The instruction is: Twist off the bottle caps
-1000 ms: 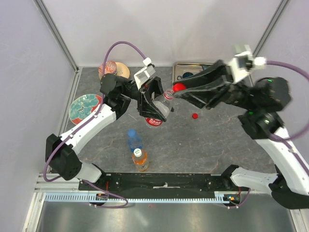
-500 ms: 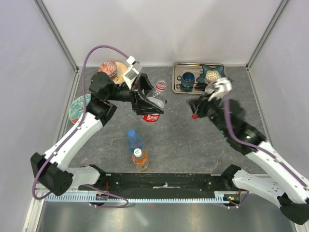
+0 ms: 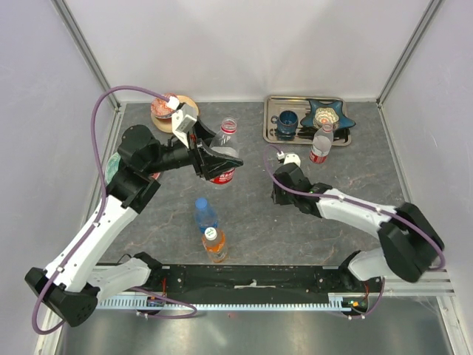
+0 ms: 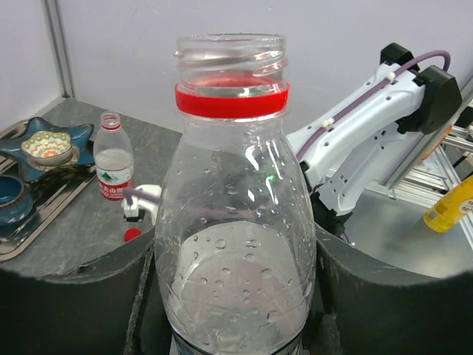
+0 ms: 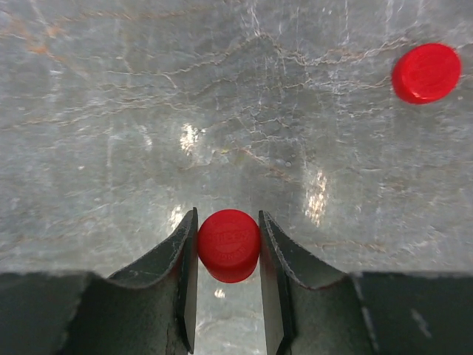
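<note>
My left gripper (image 3: 220,164) (image 4: 236,296) is shut on a clear bottle (image 3: 224,151) (image 4: 235,222) with a red label, held off the table; its mouth is uncapped and keeps a red ring. My right gripper (image 3: 278,194) (image 5: 228,229), low over the table, is shut on a red cap (image 5: 229,245). Another red cap (image 5: 426,72) (image 4: 132,234) lies on the table nearby. A second clear bottle (image 3: 319,144) (image 4: 114,155) with a red label stands by the tray. The blue-tinted bottle (image 3: 205,214) and the orange bottle (image 3: 215,245) with its white cap (image 3: 211,233) stand near the front.
A metal tray (image 3: 270,111) at the back right holds a blue cup (image 3: 286,122) and a star-shaped dish (image 3: 326,115). Bowls (image 3: 166,103) sit at the back left, and a patterned plate (image 3: 117,164) lies under the left arm.
The right arm came down from high over the middle to just above the table, red cap still held. The left arm drew the bottle back and to the left.
</note>
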Controlling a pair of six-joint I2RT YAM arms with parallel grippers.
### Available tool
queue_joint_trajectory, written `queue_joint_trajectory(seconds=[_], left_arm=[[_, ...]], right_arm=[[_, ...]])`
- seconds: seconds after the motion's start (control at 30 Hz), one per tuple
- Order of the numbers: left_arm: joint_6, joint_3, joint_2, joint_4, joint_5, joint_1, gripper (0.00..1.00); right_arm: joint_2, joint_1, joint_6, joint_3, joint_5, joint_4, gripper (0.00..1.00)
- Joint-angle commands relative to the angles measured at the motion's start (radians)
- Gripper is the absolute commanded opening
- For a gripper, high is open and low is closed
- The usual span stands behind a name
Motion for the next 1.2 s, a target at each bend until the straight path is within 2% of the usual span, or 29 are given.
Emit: queue_joint_trajectory(seconds=[0.0,0.33,0.7,0.8,0.83,0.93,1.03,1.17], left_arm=[[0.070,-0.014,-0.050,-0.029,-0.054,-0.001,0.58],[0.087,-0.047,-0.102,-0.043,-0.080,-0.001,0.58],[0.093,-0.054,-0.101,-0.043,-0.089,-0.001,0.57],[0.097,-0.056,-0.105,-0.043,-0.092,-0.001,0.58],[0.099,-0.057,-0.107,-0.043,-0.095,-0.001,0.58],[0.096,-0.059,-0.105,-0.043,-0.100,-0.001,0.58],[0.091,-0.059,-0.104,-0.043,-0.097,-0.001,0.58],[0.087,-0.060,-0.105,-0.043,-0.097,-0.001,0.58]], right_arm=[[0.134,-0.038,0.034,0.083,-0.013,0.100,0.00],[0.367,-0.127,0.029,0.205,0.010,0.095,0.00],[0.516,-0.181,0.023,0.310,0.016,0.043,0.00],[0.521,-0.181,0.011,0.301,0.000,0.044,0.18],[0.516,-0.181,0.009,0.295,-0.017,0.044,0.29],[0.499,-0.181,0.006,0.268,-0.031,0.049,0.42],[0.481,-0.181,0.008,0.242,-0.034,0.052,0.47],[0.472,-0.179,0.015,0.208,-0.049,0.061,0.50]])
